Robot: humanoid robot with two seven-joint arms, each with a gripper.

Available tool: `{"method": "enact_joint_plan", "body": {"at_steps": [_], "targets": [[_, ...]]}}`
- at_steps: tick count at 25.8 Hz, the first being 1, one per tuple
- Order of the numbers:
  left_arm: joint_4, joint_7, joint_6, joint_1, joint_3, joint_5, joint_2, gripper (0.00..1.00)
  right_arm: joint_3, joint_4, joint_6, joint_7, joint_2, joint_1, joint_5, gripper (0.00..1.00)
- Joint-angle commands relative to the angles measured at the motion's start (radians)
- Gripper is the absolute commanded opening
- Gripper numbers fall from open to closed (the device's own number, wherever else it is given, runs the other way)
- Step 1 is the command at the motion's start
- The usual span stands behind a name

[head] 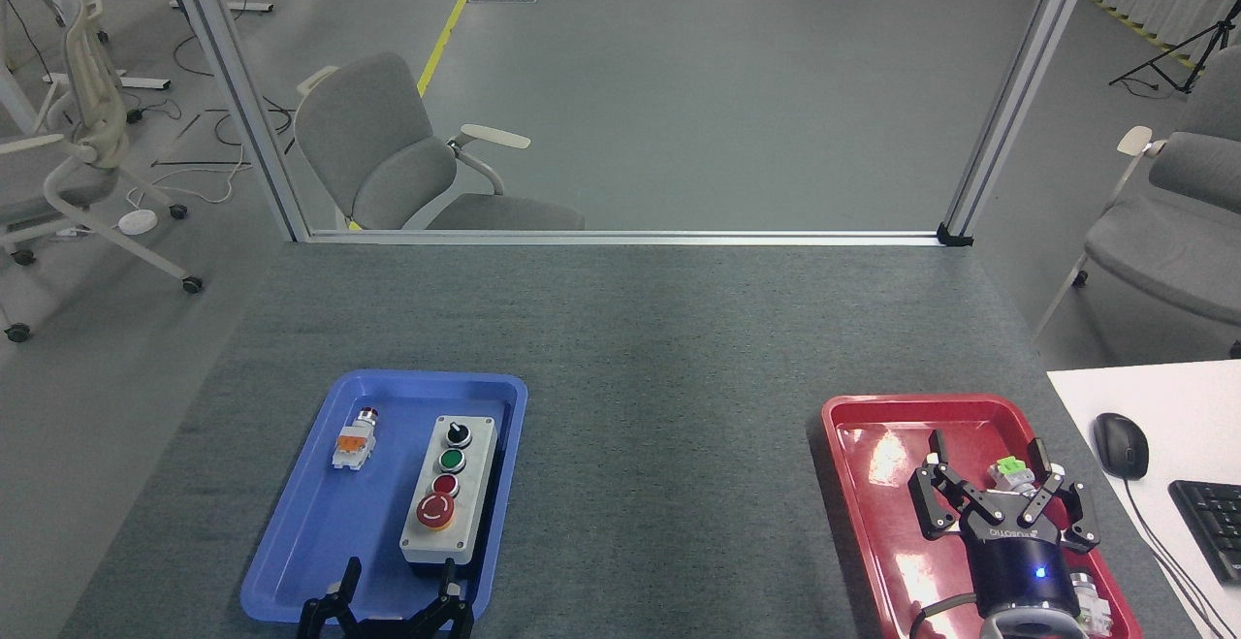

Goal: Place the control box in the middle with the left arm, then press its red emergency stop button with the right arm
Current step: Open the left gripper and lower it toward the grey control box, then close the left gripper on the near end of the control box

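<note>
I take the blue tray point(291, 561) as my landmark. The small white-and-orange switch part point(353, 443) lies in its far left portion, and the control box point(448, 490) sits along its right side, long axis running away from me, the red emergency stop button point(435, 511) at the near end of the row. My left end effector point(397, 589) hangs at the tray's near rim, just nearer than the box, fingers spread apart with nothing between them — only the tips show above the picture's bottom edge.

My worry: the box sits close to the tray's right wall, so a finger may well land on the rim instead of slipping beside the box, tilting the tray or dragging it along. A grasp at the near end could also bear on the mushroom head too early.

The middle point(669, 484), bare table right of the tray, is free. Far right of it, my right end effector point(999, 479) is open over the red tray point(858, 426), beside a small green-topped part point(1009, 469) that it could snag when I swing it across.
</note>
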Motion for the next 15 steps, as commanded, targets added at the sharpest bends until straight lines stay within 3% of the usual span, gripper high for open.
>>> {"method": "enact_joint_plan", "body": {"at_steps": [1, 15], "targets": [[0.050, -0.003, 0.045, -0.031, -0.050, -0.013, -0.003, 0.98, 0.003, 0.000, 0.006, -0.001, -0.004, 0.001, 0.000, 0.99], [0.152, -0.012, 0.048, -0.133, -0.062, -0.013, -0.035, 0.99, 0.003, 0.000, 0.006, -0.001, -0.001, 0.001, 0.000, 0.99]]}}
